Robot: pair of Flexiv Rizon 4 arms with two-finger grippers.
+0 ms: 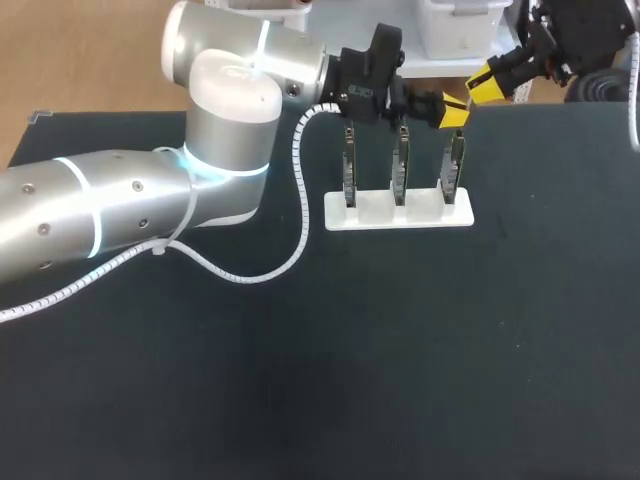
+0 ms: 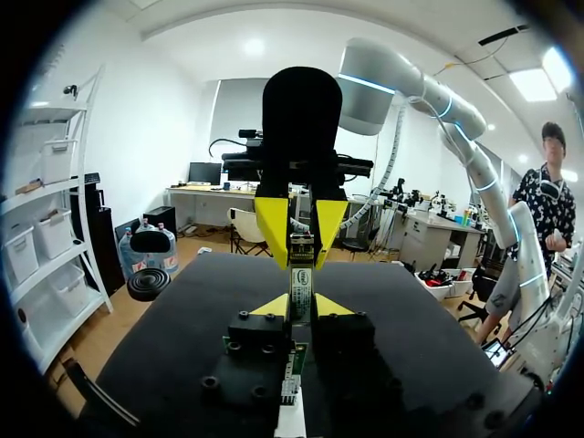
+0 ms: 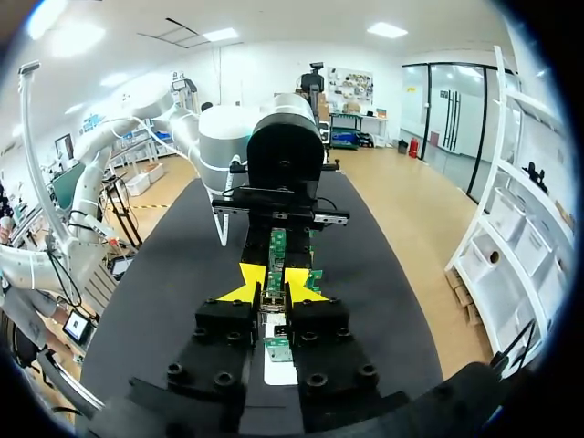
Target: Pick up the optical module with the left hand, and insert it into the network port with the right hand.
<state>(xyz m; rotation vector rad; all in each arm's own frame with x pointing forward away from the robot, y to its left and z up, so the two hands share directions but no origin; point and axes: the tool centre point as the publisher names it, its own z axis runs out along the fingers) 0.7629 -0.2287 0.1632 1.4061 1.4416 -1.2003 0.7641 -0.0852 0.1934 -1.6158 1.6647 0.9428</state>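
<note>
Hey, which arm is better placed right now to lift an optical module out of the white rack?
Left. The left tool sits right at the top of the rightmost optical module in the white rack; the right tool hangs farther off, past the rack's end.

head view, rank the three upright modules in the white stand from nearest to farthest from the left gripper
1. right module, right at the left gripper, at the right end of the white stand.
2. middle module, in the centre slot.
3. left module, at the left end, farthest.
</note>
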